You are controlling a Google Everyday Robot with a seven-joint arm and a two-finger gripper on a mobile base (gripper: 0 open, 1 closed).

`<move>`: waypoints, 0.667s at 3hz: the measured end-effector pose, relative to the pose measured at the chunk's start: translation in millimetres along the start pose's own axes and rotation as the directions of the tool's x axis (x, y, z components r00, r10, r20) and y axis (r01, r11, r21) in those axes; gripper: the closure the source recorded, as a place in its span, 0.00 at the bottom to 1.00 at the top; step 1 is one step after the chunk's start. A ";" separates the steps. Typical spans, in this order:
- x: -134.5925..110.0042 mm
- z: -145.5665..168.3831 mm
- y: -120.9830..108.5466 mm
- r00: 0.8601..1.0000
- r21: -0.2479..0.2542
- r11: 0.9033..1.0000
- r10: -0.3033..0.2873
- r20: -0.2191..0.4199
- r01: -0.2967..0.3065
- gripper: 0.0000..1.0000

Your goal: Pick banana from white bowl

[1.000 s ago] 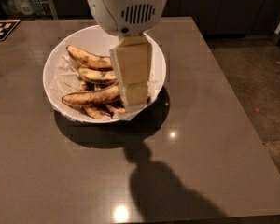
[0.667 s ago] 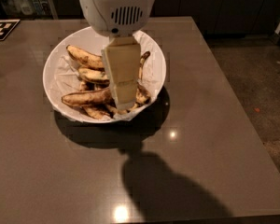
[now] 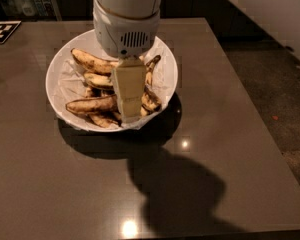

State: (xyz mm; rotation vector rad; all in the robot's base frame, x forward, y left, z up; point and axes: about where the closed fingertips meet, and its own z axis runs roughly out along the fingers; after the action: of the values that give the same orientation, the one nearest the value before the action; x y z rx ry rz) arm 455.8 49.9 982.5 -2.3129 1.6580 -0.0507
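Note:
The white bowl (image 3: 165, 76) sits on the brown table, lined with crinkled white paper and holding several spotted bananas. The banana (image 3: 90, 105), long, gently curved and mottled brown, lies along the bowl's front left. My gripper (image 3: 129, 115) hangs at a slight tilt from its white wrist housing (image 3: 126, 31) over the middle of the bowl. Its cream tip is still above the bananas, just right of the long banana's right end. It hides the fruit behind it.
Shorter bananas lie at the bowl's back left (image 3: 92, 62), middle left (image 3: 97, 80) and right (image 3: 151, 71). The brown table (image 3: 225, 134) extends around the bowl, with its right edge near the floor (image 3: 285, 99). A black-and-white marker (image 3: 1, 31) lies at the far left.
The gripper has moved a little left across the bowl and its wrist housing has come lower over the bananas. The bowl and bananas have not moved.

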 end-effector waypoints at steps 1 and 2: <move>7.8 25.3 0.0 1.000 -0.063 0.998 0.022 0.006 -0.021 0.16; 10.2 40.5 -4.5 1.000 -0.099 0.995 0.021 0.007 -0.021 0.24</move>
State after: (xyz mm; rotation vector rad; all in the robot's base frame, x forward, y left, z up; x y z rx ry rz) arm 471.4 50.6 943.6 -2.3632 1.7170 0.0461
